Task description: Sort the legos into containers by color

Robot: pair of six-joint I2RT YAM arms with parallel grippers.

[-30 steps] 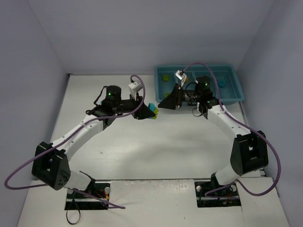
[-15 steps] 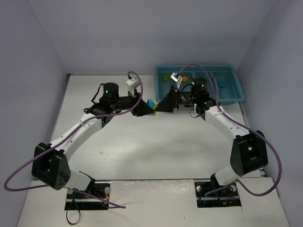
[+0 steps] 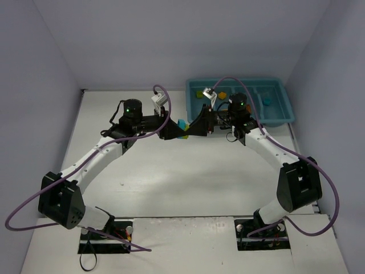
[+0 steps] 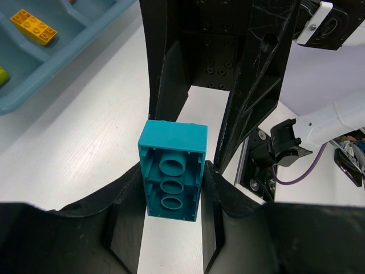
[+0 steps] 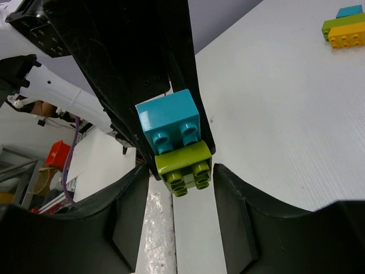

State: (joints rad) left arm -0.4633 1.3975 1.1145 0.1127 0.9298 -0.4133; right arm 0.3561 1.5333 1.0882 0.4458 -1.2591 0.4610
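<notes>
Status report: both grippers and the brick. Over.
Left gripper shut on teal brick. Right gripper flanks the green brick stuck to it, grip unclear. Nothing else between the jaws; tray beyond.

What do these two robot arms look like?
The left arm and right arm are white tubes with chunky black joints and a green light near each wrist. A purple cable loops along each. The left pincer and right pincer are black, with two wedge-shaped fingers.

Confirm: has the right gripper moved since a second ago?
Yes. The right gripper slid left, away from the teal tray, toward the cyan lego held by the left gripper.
</notes>
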